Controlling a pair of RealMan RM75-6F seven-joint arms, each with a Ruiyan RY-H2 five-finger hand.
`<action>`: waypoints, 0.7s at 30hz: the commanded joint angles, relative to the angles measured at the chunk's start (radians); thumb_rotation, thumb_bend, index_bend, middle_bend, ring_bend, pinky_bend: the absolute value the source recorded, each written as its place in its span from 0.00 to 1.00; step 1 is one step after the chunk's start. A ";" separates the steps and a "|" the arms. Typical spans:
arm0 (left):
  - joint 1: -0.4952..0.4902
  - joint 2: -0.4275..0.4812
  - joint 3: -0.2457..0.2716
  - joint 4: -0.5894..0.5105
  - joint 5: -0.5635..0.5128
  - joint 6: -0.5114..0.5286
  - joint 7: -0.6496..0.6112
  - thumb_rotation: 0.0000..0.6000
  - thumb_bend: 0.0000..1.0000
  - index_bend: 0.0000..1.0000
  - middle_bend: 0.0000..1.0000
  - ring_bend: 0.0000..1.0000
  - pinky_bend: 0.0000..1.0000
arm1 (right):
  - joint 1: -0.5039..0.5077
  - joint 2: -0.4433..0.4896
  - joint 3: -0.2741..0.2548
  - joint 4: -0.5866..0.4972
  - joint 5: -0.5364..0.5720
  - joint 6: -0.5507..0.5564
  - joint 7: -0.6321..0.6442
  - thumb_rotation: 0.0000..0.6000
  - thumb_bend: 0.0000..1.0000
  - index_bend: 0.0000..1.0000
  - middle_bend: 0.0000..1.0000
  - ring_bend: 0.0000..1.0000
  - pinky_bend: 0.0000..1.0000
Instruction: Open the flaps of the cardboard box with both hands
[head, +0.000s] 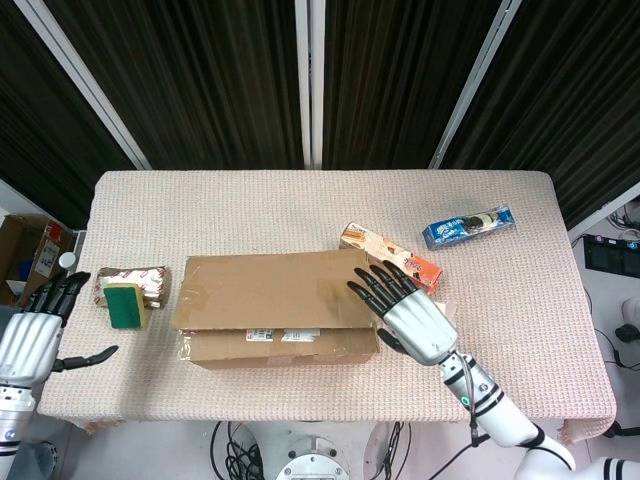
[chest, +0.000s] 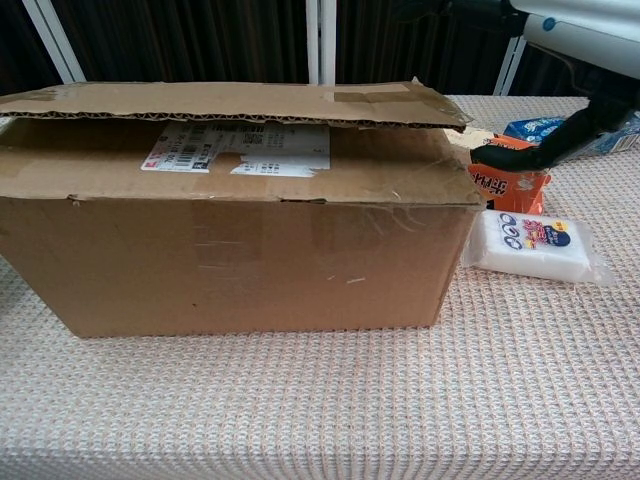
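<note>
The brown cardboard box (head: 272, 305) (chest: 240, 215) sits mid-table with both long flaps lying nearly flat; the near flap carries a white label. My right hand (head: 405, 307) hovers at the box's right end with fingers spread and nothing in it, its fingertips over the far flap's right corner. In the chest view only part of that hand (chest: 580, 60) shows at the top right. My left hand (head: 35, 335) hangs open off the table's left edge, well apart from the box.
A green sponge (head: 125, 304) and a wrapped snack (head: 135, 277) lie left of the box. An orange carton (head: 392, 258) and a white packet (chest: 535, 243) sit at its right end, under my right hand. A blue packet (head: 468, 226) lies far right.
</note>
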 joint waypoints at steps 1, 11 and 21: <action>0.001 0.000 -0.001 0.002 0.000 0.002 -0.003 0.55 0.00 0.05 0.09 0.05 0.15 | 0.032 -0.037 0.014 0.014 0.030 -0.022 -0.024 1.00 0.21 0.00 0.00 0.00 0.00; 0.007 0.004 -0.001 0.007 -0.001 0.009 -0.011 0.55 0.00 0.05 0.09 0.05 0.15 | 0.130 -0.119 0.075 0.045 0.103 -0.055 -0.086 1.00 0.21 0.00 0.00 0.00 0.00; 0.019 0.024 -0.005 0.010 -0.004 0.030 -0.029 0.55 0.00 0.05 0.09 0.05 0.15 | 0.258 -0.149 0.214 0.128 0.243 -0.084 -0.108 1.00 0.23 0.00 0.00 0.00 0.00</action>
